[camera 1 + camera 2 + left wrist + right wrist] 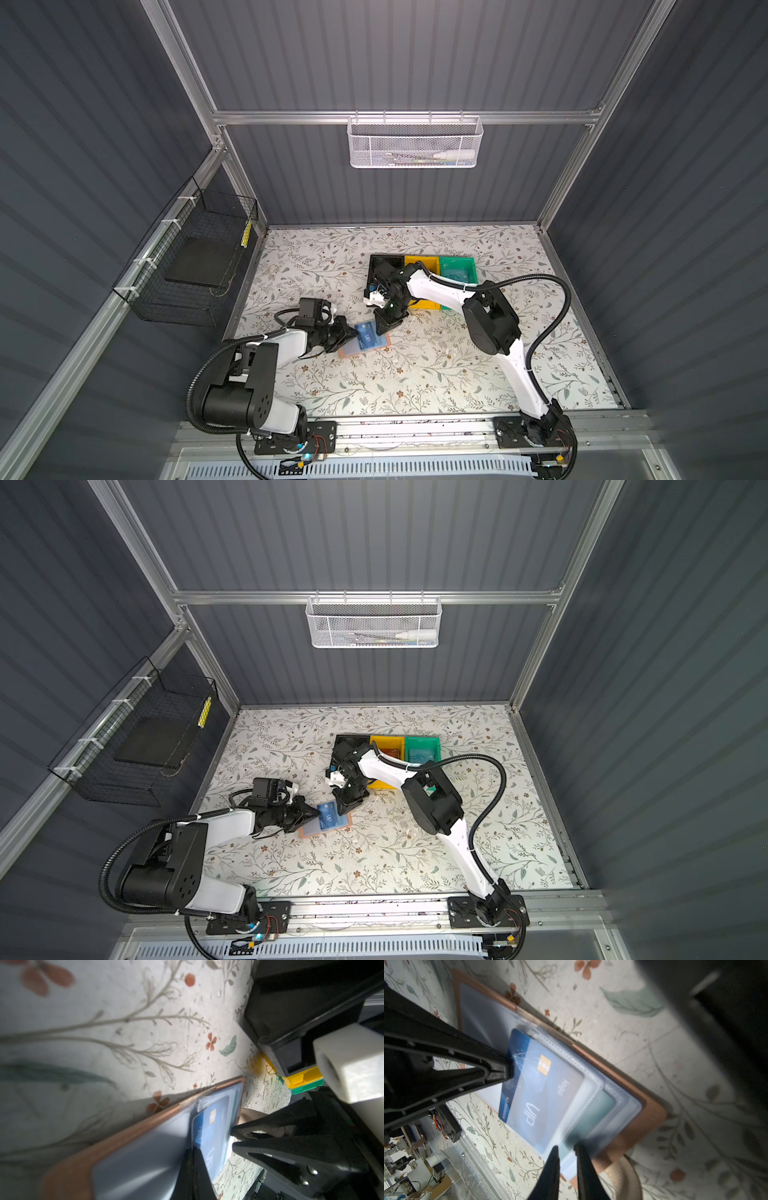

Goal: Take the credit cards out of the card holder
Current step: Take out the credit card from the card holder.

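**Handling**

1. My left claw (508,1066): clenched on the exposed short edge of the blue plastic credit card with gold chip and "VIP" print (542,1088). The bite is shallow. I judge a slow, straight pull best, along the card's long axis and flat to the floral-patterned surface (415,374). That way the card slides out of the sleeve mouth and does not bend or wedge.
2. Blue card: mostly inside the top sleeve, with one dark strip out past the opening.
3. Tan booklet-style card holder with translucent bluish plastic sleeves (643,1118): lies open and flat on the surface, between my two claws in both top views. A teal card (593,1109) sits in a lower sleeve. My worry is that the whole holder drags along unless it is anchored.
4. My right claw (565,1147): jaws almost together at the sleeve edge beside the blue card, apparently nipping the plastic. I take this as the anchor. It should pin sleeve only, never the card.

**Pose**

5. Left arm (286,345): low, forearm near level with the surface, claw pointing toward the holder.
6. Right arm (440,286): arches over the yellow plastic bin (419,262), wrist bent steeply down onto the holder.
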`<state>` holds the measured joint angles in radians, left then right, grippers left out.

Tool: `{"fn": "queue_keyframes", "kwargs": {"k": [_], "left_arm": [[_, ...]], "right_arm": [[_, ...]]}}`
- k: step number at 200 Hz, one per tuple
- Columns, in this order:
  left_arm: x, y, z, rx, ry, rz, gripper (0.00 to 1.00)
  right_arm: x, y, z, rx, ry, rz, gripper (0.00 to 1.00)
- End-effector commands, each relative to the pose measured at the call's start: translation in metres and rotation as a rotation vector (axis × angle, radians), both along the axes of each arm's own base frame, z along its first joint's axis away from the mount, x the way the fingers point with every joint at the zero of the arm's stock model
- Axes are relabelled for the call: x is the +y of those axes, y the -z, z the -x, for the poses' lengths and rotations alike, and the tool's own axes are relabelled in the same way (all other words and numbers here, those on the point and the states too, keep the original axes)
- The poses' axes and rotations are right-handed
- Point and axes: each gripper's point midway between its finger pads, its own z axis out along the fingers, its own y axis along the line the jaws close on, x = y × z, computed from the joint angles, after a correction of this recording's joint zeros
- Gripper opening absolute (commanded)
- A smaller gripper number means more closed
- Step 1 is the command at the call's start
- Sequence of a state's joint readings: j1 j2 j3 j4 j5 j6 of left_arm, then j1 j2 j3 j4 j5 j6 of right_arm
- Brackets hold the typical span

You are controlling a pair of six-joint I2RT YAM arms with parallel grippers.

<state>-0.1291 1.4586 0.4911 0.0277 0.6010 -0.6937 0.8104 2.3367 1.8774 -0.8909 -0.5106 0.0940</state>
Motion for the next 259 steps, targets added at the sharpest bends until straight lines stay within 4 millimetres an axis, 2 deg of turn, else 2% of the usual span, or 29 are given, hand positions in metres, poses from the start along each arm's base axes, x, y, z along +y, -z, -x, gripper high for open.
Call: {"fn": "queue_keyframes", "kwargs": {"k": [1, 27, 78, 126, 182, 225, 242, 259], "left_arm": [[0.015, 0.007, 0.013, 0.049, 0.005, -0.058, 0.03], [0.020, -0.002, 0.012, 0.036, 0.015, -0.087, 0.03], [0.020, -0.033, 0.003, -0.026, 0.018, -0.085, 0.03], [0.021, -0.049, 0.006, -0.032, 0.037, -0.100, 0.04], [0.045, -0.052, 0.017, 0.031, 0.032, -0.268, 0.03], [0.053, -0.055, 0.017, 0.033, 0.017, -0.318, 0.03], [0.053, -0.067, 0.011, -0.009, 0.013, -0.320, 0.03], [0.038, -0.087, 0.000, -0.098, 0.041, -0.235, 0.03]], "right_arm": [[-0.005, 0.008, 0.005, 0.031, -0.011, 0.025, 0.21], [-0.004, 0.001, 0.006, 0.035, -0.019, 0.016, 0.23], [0.002, -0.044, 0.005, 0.004, -0.038, -0.047, 0.32], [0.008, -0.081, 0.009, 0.012, -0.071, -0.106, 0.37], [0.010, -0.084, 0.010, 0.018, -0.079, -0.112, 0.37], [0.009, -0.089, 0.011, 0.018, -0.088, -0.121, 0.37], [0.008, -0.095, 0.010, 0.018, -0.098, -0.132, 0.38], [0.004, -0.106, 0.007, 0.013, -0.109, -0.140, 0.39]]}}
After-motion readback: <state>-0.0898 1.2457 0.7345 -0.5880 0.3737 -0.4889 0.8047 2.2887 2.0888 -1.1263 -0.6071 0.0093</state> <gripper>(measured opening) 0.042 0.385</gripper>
